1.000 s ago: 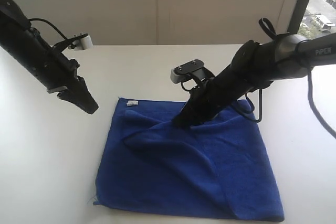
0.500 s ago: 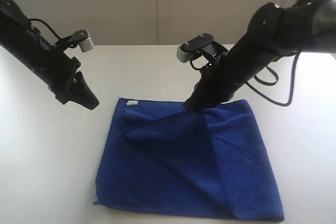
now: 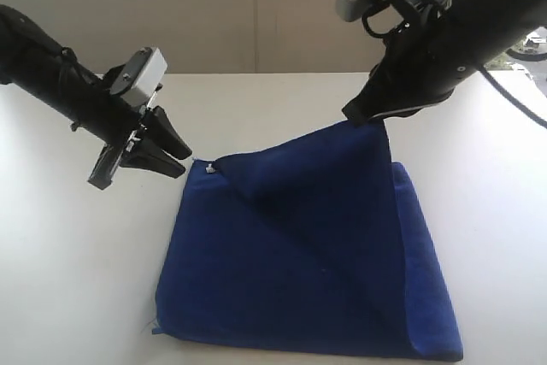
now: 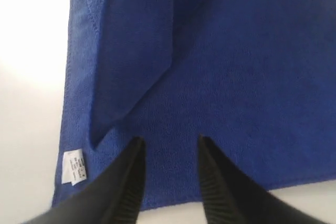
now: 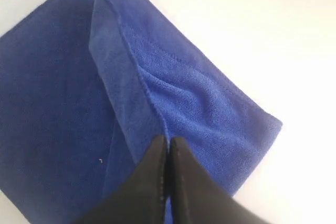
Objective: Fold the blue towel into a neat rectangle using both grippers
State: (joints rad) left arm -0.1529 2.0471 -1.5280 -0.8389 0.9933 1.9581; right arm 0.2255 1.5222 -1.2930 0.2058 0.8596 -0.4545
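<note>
The blue towel (image 3: pixel 299 271) lies on the white table, its top layer pulled up into a tent at the far right. My right gripper (image 3: pixel 369 121) is shut on that raised edge and holds it above the table; the right wrist view shows the pinched hem at the right gripper (image 5: pixel 168 141). My left gripper (image 3: pixel 175 160) hovers open just left of the towel's far left corner, beside the white tag (image 3: pixel 210 168). In the left wrist view the left gripper (image 4: pixel 169 141) has its fingers spread over the towel (image 4: pixel 231 77) edge, with the tag (image 4: pixel 73 167) close by.
The white table (image 3: pixel 77 279) extends left of the towel and behind it. A wall rises behind the table's far edge. The towel's near edge lies close to the table's front.
My right gripper has risen and moved to the right, lifting the towel's top layer into a tall fold. The left gripper has turned, opened wider and come closer to the tagged corner.
</note>
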